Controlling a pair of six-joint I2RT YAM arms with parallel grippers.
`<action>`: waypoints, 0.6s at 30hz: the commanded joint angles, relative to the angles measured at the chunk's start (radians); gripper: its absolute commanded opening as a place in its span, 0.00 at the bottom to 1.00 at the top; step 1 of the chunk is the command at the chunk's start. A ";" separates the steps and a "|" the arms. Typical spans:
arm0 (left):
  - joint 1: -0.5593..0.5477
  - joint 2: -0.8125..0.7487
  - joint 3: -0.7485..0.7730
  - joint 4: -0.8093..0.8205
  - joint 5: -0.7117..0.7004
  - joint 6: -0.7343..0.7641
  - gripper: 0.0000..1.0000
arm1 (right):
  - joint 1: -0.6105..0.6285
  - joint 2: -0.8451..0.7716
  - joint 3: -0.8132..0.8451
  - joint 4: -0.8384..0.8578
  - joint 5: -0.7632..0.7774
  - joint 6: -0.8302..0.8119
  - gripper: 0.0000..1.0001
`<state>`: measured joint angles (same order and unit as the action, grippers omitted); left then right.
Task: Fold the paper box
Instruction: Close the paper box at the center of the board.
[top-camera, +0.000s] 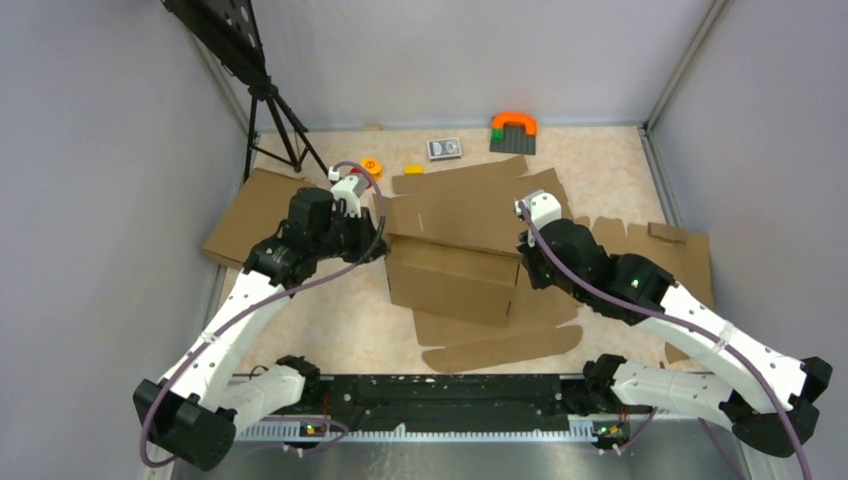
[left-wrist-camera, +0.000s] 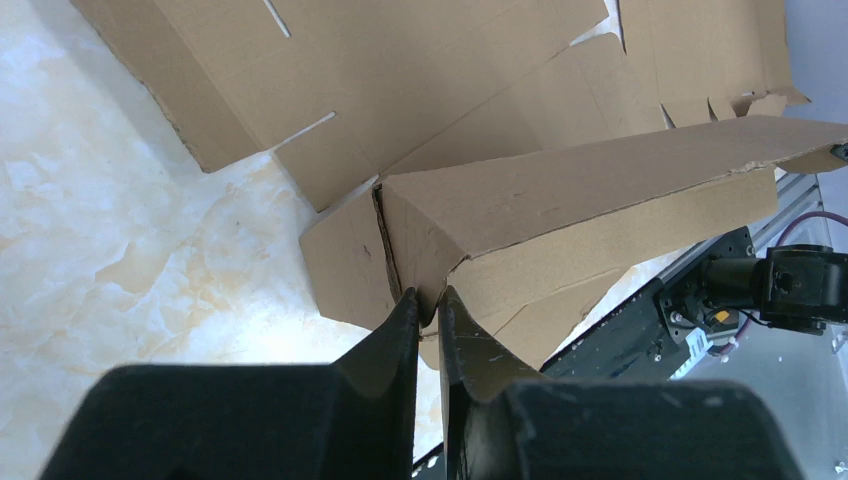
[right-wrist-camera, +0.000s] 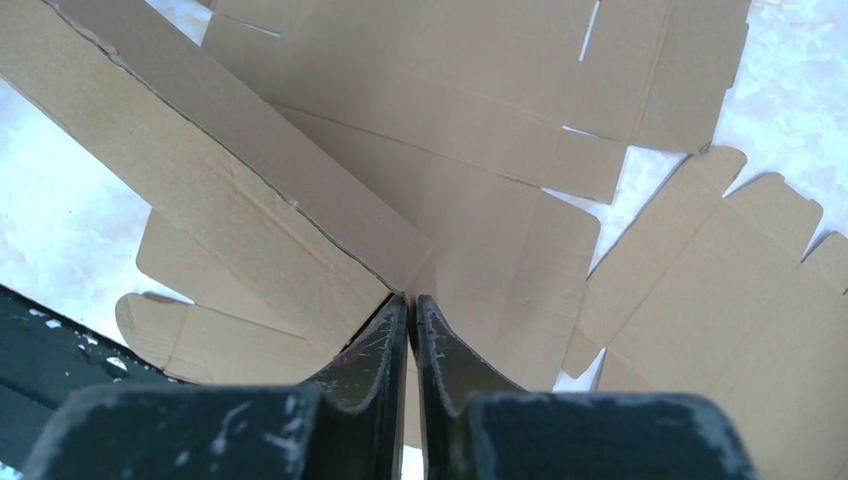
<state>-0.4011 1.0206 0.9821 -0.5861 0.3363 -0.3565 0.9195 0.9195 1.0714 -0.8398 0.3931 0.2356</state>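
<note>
Top external: left end effector (left-wrist-camera: 430, 300) and right end effector (right-wrist-camera: 411, 300) pinch the paper box (top-camera: 460, 205) by one raised wall (top-camera: 455, 272); some other flaps (top-camera: 500, 348) folded up too.

The top camera looks steeply down from behind the near edge over the whole table (top-camera: 600, 160). Both wrist cameras face forward, very close to the paper box (top-camera: 455, 270), which all three views share.

There are 2 arms (top-camera: 245, 300), 1 paper box (top-camera: 455, 265), 1 cardboard slab (top-camera: 250, 215), 1 other die-cut sheet (top-camera: 680, 255).
</note>
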 joint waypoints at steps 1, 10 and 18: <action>-0.002 -0.004 0.024 0.051 0.014 0.021 0.11 | -0.006 0.004 0.030 0.032 -0.010 0.013 0.03; -0.002 -0.009 0.017 0.050 0.012 0.008 0.00 | -0.005 0.013 0.051 0.070 -0.005 0.159 0.00; -0.002 -0.011 0.021 0.037 -0.004 0.008 0.00 | -0.006 0.005 -0.025 0.040 0.018 0.120 0.25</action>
<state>-0.4011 1.0214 0.9821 -0.5804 0.3283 -0.3450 0.9195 0.9348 1.0729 -0.8257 0.3882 0.3508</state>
